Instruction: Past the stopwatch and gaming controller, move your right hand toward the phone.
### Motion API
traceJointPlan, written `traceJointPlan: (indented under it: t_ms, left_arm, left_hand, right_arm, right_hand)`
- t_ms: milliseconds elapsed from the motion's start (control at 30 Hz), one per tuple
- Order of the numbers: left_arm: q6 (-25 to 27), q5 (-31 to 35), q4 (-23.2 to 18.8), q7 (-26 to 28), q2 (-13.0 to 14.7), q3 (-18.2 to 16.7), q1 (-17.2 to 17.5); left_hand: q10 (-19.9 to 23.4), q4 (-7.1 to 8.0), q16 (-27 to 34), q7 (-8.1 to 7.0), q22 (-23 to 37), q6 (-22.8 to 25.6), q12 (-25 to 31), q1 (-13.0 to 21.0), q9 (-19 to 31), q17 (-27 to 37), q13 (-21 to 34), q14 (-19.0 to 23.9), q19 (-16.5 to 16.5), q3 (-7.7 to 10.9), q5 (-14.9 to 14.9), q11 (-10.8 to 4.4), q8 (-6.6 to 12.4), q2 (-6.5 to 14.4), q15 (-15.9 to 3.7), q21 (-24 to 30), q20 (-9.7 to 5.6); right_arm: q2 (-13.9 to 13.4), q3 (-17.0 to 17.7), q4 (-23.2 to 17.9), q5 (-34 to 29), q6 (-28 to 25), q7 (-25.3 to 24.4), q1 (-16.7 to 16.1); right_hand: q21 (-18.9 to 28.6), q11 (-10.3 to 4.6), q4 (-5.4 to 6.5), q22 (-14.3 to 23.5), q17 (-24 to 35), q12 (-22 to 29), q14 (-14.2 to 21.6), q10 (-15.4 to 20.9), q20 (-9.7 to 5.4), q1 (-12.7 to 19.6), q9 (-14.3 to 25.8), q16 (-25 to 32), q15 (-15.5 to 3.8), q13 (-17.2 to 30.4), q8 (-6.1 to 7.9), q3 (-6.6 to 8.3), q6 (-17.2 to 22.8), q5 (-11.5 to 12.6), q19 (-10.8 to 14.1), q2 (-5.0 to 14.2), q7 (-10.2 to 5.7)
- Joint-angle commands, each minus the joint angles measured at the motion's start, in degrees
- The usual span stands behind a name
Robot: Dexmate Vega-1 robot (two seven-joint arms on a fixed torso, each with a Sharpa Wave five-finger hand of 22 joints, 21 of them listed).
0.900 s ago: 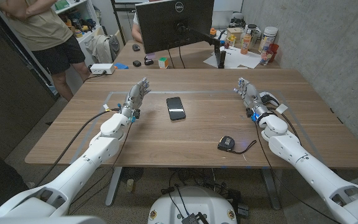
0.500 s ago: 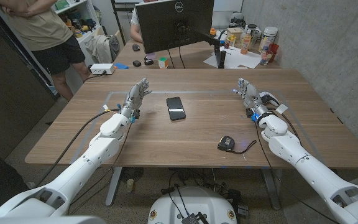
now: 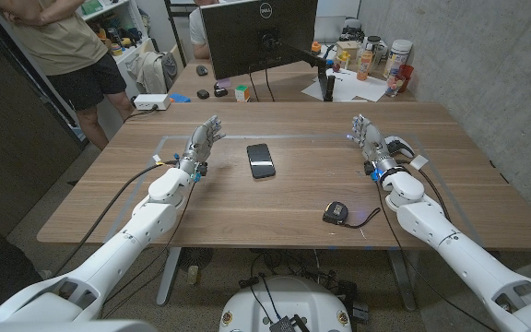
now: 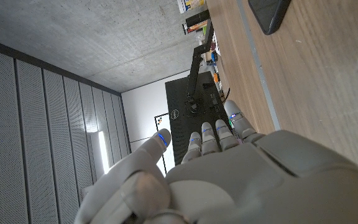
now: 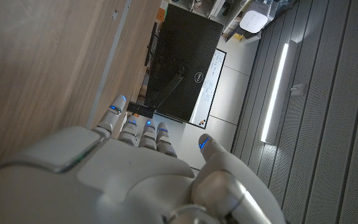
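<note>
Sweeping my empty, spread-fingered right hand [image 3: 369, 140] leftward toward the phone [image 3: 260, 159], lying mid-surface nearer my left hand [image 3: 203, 143], I risk dragging the wrist cable into the tape measure [image 3: 336, 212] if I dip low.

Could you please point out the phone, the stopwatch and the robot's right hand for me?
phone [image 3: 260, 159], head view, middle of its dark screen.
stopwatch [image 3: 336, 213], head view, top of its black body.
right hand [image 3: 369, 138], head view, back of the hand.

phone [image 3: 260, 159] – black, flat, mid-table | stopwatch [image 3: 336, 213] – black, near front edge
</note>
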Motion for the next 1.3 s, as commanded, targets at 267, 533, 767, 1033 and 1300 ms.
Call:
traceJointPlan:
  t_ms: [267, 533, 767, 1033, 1300]
  left_arm:
    - [0.1, 0.1, 0.0, -0.8, 0.3, 0.2, -0.3]
    - [0.3, 0.2, -0.2, -1.0, 0.7, 0.3, -0.2]
    - [0.5, 0.2, -0.1, -1.5, 0.9, 0.4, -0.6]
    - [0.8, 0.2, 0.9, -2.7, 1.0, 0.7, -1.5]
    - [0.9, 0.2, 1.8, -3.9, 1.1, 1.0, -2.1]
  left_hand:
    - [0.6, -0.09, 0.3, 0.41, 0.2, 0.0, 0.5, 0.4, 0.2, 0.1, 0.3, -0.5, -0.9, 0.28, 0.4, -0.06, 0.3, 2.9, -0.11, 0.4, 0.44]
    - [0.6, -0.09, 0.3, 0.39, 0.2, 0.0, 0.5, 0.4, 0.2, 0.1, 0.3, -0.5, -0.9, 0.29, 0.4, -0.11, 0.31, 2.9, -0.12, 0.4, 0.7]
    - [0.6, -0.11, 0.3, 0.42, 0.2, 0.0, 0.5, 0.4, 0.2, 0.1, 0.3, -0.5, -0.9, 0.31, 0.4, -0.09, 0.3, 3.0, -0.17, 0.4, 0.72]
    - [0.6, -0.11, 0.3, 0.45, 0.2, 0.0, 0.5, 0.4, 0.2, 0.1, 0.3, -0.5, -1.0, 0.31, 0.4, -0.2, 0.3, 3.0, -0.14, 0.5, 0.74]
    - [0.6, -0.12, 0.3, 0.42, 0.2, 0.0, 0.5, 0.4, 0.2, 0.1, 0.3, -0.5, -0.9, 0.32, 0.4, -0.08, 0.31, 3.0, -0.16, 0.5, 0.63]
  right_arm:
    - [-1.6, -3.4, -12.2, -13.2, -7.2, -12.9, -2.6]
    - [-1.0, -5.3, -14.3, -16.0, -9.4, -13.8, -2.5]
    - [0.1, -7.2, -14.6, -17.4, -10.0, -13.0, -1.8]
    - [2.1, -9.6, -13.8, -18.0, -8.1, -10.5, -0.4]
    - [3.1, -12.1, -14.6, -21.2, -8.3, -9.7, 1.1]
  right_hand:
    - [-0.8, -0.83, -1.32, 0.2, -0.1, 0.0, 0.6, 0.4, 2.17, 0.5, 0.2, -0.2, 1.2, 0.3, 0.24, -0.8, 0.5, -0.2, -0.2, -1.0, -1.01]
    - [-1.0, -0.84, -1.8, 0.2, -0.1, -0.1, 1.0, 0.6, 2.3, 0.7, 0.2, -0.2, 1.52, 0.3, 0.13, -1.05, 0.4, -0.3, 0.0, -1.44, -1.1]
    - [-1.2, -1.19, -2.22, 0.2, -0.2, -0.2, 1.2, 0.6, 2.35, 0.9, 0.2, -0.3, 1.57, 0.3, 0.04, -1.21, 0.3, -0.3, 0.1, -1.67, -1.19]
    - [-1.4, -0.8, -2.65, 0.2, -0.2, -0.3, 1.5, 0.6, 2.4, 1.1, 0.2, -0.4, 1.82, 0.3, -0.06, -1.38, 0.1, -0.3, 0.3, -1.85, -1.43]
    - [-1.7, -1.33, -3.26, 0.3, -0.2, -0.4, 2.6, 0.7, 2.51, 1.3, 0.2, -0.3, 2.21, 0.3, -0.07, -1.64, 0.1, -0.3, 0.8, -2.13, -2.11]
